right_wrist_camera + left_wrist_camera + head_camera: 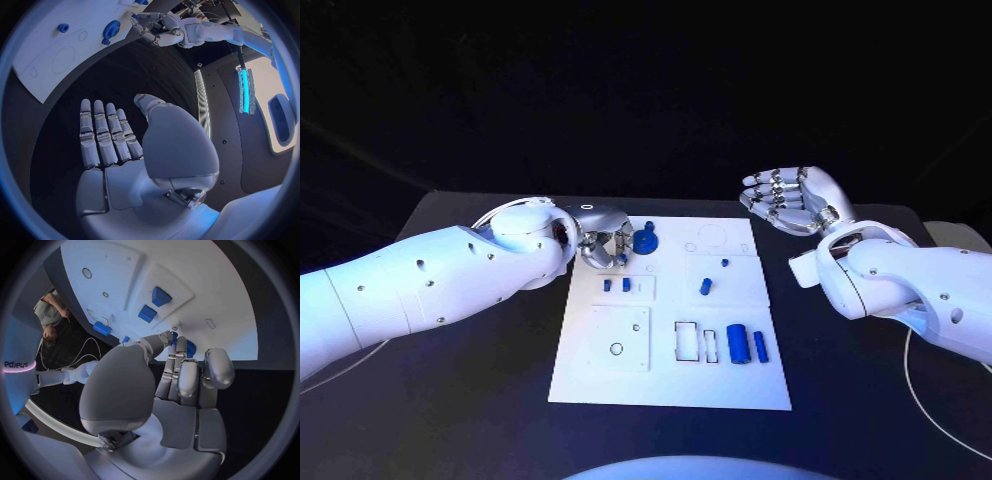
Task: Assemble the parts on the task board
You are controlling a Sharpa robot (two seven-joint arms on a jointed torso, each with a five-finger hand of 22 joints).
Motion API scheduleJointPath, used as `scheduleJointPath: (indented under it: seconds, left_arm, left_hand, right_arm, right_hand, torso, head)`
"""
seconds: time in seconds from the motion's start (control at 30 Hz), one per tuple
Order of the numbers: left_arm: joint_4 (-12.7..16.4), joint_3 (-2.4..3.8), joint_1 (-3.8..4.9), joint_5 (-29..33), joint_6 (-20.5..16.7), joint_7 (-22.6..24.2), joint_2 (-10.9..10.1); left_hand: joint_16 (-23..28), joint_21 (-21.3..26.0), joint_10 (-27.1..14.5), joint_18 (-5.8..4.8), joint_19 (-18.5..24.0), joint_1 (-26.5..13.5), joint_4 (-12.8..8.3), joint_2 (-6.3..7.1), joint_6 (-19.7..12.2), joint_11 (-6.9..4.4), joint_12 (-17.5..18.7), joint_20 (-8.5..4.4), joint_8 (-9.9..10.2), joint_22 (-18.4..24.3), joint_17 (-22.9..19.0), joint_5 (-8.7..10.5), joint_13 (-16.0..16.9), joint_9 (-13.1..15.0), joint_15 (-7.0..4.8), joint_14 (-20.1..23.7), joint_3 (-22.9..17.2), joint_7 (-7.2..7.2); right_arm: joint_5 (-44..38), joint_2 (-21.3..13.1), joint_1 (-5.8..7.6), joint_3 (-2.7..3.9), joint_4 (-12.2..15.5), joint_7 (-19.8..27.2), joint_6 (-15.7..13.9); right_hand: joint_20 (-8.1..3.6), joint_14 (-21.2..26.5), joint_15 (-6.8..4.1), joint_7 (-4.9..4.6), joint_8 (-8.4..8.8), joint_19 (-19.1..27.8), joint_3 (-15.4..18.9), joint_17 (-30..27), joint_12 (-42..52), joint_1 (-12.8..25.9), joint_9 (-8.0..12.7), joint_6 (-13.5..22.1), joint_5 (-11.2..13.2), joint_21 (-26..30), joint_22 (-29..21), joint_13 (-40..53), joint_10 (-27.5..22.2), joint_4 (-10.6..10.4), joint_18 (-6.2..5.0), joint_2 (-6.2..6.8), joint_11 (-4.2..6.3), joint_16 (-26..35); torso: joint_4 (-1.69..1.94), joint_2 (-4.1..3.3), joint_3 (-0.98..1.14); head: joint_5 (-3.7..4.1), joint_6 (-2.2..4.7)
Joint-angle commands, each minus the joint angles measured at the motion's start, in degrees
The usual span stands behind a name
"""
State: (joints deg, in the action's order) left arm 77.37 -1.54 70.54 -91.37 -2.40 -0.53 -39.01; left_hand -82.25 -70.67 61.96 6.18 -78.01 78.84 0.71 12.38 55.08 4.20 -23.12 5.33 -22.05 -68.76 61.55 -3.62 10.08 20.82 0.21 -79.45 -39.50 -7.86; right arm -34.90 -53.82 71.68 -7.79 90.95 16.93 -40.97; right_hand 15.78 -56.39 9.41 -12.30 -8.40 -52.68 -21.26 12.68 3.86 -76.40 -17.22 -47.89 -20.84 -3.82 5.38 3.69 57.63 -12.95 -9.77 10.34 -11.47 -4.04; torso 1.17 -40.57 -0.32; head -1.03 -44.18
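The left hand (pixel 606 243) sits at the far left corner of the task board (pixel 596 385), its fingers (pixel 187 382) bunched down over the board's edge. Beside their tips is a blue gear-shaped part (pixel 645 241), round and toothed, which shows more plainly in the right wrist view (pixel 111 31). The fingertips look to be pinching a small blue piece, but whether they truly grip it cannot be told, since the palm hides the contact in the left wrist view and the head view is too small there. The gear lies straight ahead of those fingertips, on the side toward the board's middle. It seems to lie flat rather than stand on edge, so its axis would run roughly upright; that is a reading, not a certainty.

Just on the near side of the left hand, two small blue blocks (pixel 607 284) rest left of the board's middle, another short blue piece (pixel 708 285) lies past them, and two long blue cylinders (pixel 737 344) lie side by side toward the near edge, their long axes running near to far.

The right hand (pixel 792 200) is released: fingers straight and spread, holding nothing, raised above the bench (pixel 855 400) off the board's far right corner, well apart from every part. The left hand is therefore the nearer one, and the coming move most likely turns on where the small piece at its fingertips is set down.
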Motion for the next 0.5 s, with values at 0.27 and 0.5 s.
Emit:
scheduleJointPath:
  seconds: [0.27, 0.5]
  left_arm:
    - [-0.32, -0.02, -0.05, 0.61, 2.13, 0.39, 0.21]
    - [-0.49, -0.06, -0.09, 0.62, 2.61, 0.14, 0.24]
  left_hand:
    - [0.01, -0.17, 0.31, -0.48, -0.32, -0.66, 0.01, -0.04, 0.43, -0.09, 0.42, -0.14, 0.15, 0.00, -0.10, 0.22, -0.06, -0.02, -0.19, -0.23, 0.26, 0.04]
    - [0.03, -0.22, 0.34, -0.50, -0.34, -0.60, -0.02, -0.10, 0.43, -0.12, 0.49, -0.15, 0.19, -0.05, -0.16, 0.19, -0.07, -0.01, -0.20, -0.21, 0.21, 0.06]
  right_arm:
    - [-0.55, 0.10, -0.04, 0.01, -0.01, 0.53, 0.71]
    - [-0.55, 0.14, -0.05, 0.01, -0.03, 0.56, 0.68]
  right_hand:
    - [-0.21, -0.41, -0.11, -2.49, 0.26, -0.35, -0.02, -0.05, -0.12, -0.20, 0.05, -0.37, -0.31, -0.08, -0.05, -0.04, 0.51, 0.29, -0.79, -0.30, 0.00, 0.05]
    - [-0.21, -0.41, -0.11, -2.49, 0.29, -0.36, -0.02, -0.12, -0.14, -0.21, 0.07, -0.39, -0.31, -0.07, -0.12, -0.05, 0.51, 0.32, -0.78, -0.32, 0.00, 0.07]
  torso:
    - [0.04, 0.02, 0.02]
    - [0.06, 0.05, -0.01]
  head:
    - [-0.01, -0.20]
    - [-0.01, -0.30]
